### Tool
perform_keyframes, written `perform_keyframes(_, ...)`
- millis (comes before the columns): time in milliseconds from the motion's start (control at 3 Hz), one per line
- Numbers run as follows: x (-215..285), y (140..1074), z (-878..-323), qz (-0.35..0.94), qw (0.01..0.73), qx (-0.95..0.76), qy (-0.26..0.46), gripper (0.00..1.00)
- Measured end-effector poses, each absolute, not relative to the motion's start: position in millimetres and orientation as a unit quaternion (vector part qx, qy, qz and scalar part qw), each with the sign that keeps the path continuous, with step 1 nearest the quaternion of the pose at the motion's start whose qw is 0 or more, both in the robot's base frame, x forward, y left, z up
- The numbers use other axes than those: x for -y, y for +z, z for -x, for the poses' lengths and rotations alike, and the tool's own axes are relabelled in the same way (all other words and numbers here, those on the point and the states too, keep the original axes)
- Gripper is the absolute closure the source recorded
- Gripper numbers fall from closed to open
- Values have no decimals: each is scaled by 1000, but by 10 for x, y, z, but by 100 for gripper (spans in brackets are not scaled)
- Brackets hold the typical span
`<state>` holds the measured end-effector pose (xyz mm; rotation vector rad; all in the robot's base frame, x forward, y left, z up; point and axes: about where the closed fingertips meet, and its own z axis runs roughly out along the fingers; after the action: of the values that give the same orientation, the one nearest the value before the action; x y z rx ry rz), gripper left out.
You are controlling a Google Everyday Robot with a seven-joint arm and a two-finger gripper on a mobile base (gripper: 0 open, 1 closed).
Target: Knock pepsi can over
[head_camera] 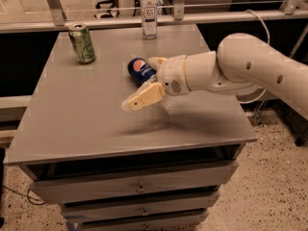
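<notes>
The gripper (139, 83) is hovering low over the middle of the grey tabletop (72, 119), w/ the white arm (260, 66) reaching in from the right. Its cream fingers (142, 97) are standing spread apart, not clamped. One is pointing down-left toward the front edge, and the other is showing just behind the pepsi can (140, 70).

The pepsi can is sitting in the gap between them, close to the wrist end. It's looking tipped onto its side, w/ the round logo facing up. Can't tell whether the fingers are touching it.

A green can (82, 43) is standing upright near the back-left corner, well apart from the gripper. A clear plastic bottle (149, 11) is standing upright at the back edge.

The tabletop is capping a grey cabinet w/ drawers (139, 189) showing at the front. A metal rail (96, 23) is running across behind the table. A white cable (262, 23) is looping over the arm at right. Speckled floor (269, 186) is showing at lower right.
</notes>
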<state>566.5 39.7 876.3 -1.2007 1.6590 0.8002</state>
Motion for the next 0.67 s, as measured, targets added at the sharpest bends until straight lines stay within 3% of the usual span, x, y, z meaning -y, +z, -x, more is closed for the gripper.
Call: perform_keyframes(667, -411, 8464, -5540, 484, 434, -679, 341, 0)
